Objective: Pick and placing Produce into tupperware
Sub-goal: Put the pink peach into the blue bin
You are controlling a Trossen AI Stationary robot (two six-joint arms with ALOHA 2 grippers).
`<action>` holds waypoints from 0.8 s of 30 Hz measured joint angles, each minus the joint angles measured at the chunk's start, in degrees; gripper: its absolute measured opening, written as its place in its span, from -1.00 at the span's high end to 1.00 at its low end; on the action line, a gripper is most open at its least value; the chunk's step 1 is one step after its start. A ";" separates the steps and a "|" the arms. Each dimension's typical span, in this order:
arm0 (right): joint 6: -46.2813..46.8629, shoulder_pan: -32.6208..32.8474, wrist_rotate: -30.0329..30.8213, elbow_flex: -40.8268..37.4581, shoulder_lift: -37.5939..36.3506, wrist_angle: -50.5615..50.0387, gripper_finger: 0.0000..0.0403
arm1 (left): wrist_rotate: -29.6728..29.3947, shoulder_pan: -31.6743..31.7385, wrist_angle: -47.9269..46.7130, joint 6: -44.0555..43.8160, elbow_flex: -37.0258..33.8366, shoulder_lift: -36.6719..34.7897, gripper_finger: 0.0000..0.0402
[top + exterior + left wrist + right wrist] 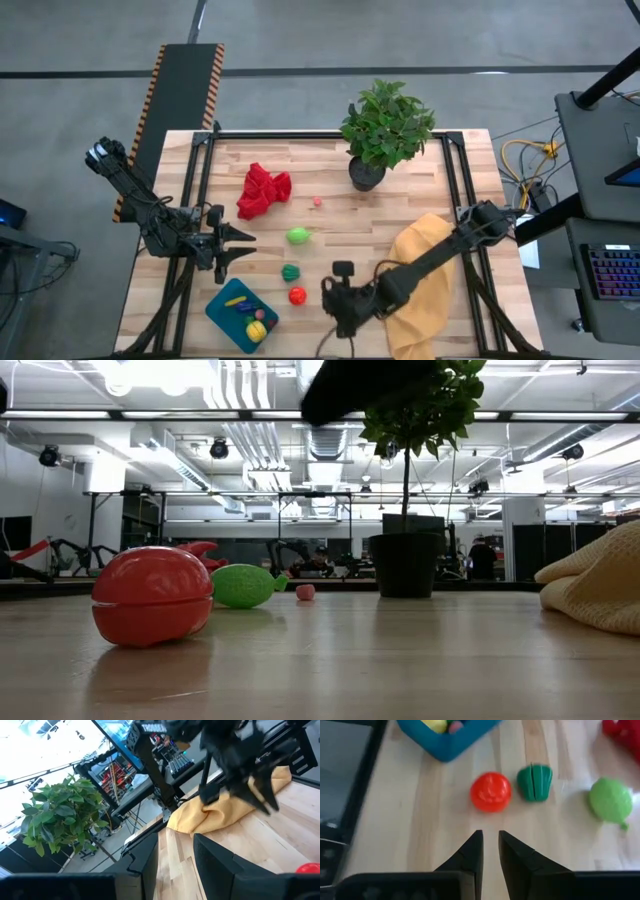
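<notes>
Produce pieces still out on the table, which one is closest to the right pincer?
The red piece: it sits just ahead of the right pincer, with the dark green piece and bright green piece farther off.

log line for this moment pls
right gripper: nearly closed, short of red piece | left gripper: open, idle near tupperware

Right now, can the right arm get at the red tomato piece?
Probably yes. The right gripper hangs just short of the red tomato piece, fingers slightly apart, with bare wood between them. The dark green piece sits beside it, not in the way.
</notes>
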 joint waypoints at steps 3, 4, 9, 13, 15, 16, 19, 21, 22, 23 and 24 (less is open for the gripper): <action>-1.45 -2.14 -6.25 -5.49 -0.84 7.32 0.74 | 0.00 0.00 -0.01 -0.02 0.06 0.00 0.46; -2.70 -3.01 -9.83 -7.82 -1.23 11.51 0.74 | 0.00 0.00 0.00 -0.07 0.06 -0.02 0.46; -8.73 -8.08 -19.78 -19.66 -6.30 26.02 0.74 | -0.02 0.00 -0.04 -0.13 0.02 -0.01 0.46; -11.42 -12.77 -14.35 -29.41 -12.87 31.50 0.74 | -0.04 0.00 0.00 -0.15 -0.07 -0.09 0.46; -12.50 -15.25 -12.07 -34.79 -15.97 38.09 0.74 | -0.04 0.00 0.08 -0.12 -0.09 -0.09 0.46; -12.63 -16.57 -11.42 -37.66 -17.43 41.97 0.74 | -0.14 0.03 -0.09 0.00 -0.09 -0.04 0.46; -7.95 -21.39 -10.99 -45.13 -20.18 54.84 0.74 | -0.19 0.04 -0.06 0.02 0.06 0.09 0.46; -5.52 -24.40 -10.62 -48.82 -20.74 61.97 0.71 | -0.19 0.04 0.19 0.04 0.06 0.03 0.46; -5.25 -25.65 -10.34 -49.90 -20.75 64.29 0.67 | -0.19 0.04 0.11 0.04 0.02 -0.08 0.46; -4.79 -26.74 -10.33 -50.54 -20.67 65.22 0.62 | -0.23 0.04 -0.08 0.04 -0.05 -0.17 0.46; -4.16 -27.62 -10.50 -50.64 -20.35 65.21 0.56 | -0.24 0.04 0.02 0.04 -0.05 -0.17 0.46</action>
